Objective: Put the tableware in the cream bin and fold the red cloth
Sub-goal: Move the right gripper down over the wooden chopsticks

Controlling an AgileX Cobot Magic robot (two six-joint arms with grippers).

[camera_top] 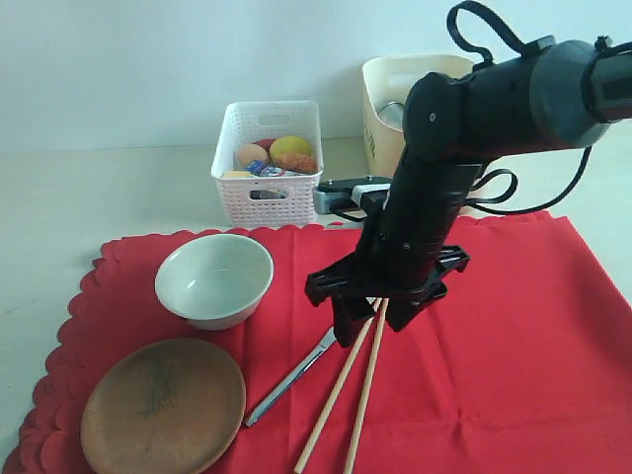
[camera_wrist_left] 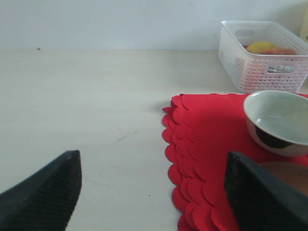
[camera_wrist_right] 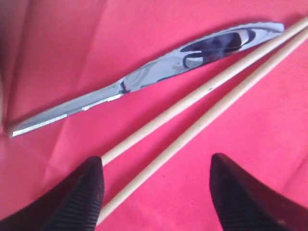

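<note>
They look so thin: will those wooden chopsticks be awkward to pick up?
Probably stiff and light. The chopsticks look round and smooth, so they may roll or slip; lying flat on the red cloth, they offer little grip.

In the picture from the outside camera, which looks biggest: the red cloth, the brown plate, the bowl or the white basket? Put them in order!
1. red cloth
2. brown plate
3. bowl and white basket: these look about alike, and the basket sits farther back, so I won't rank them.
</note>
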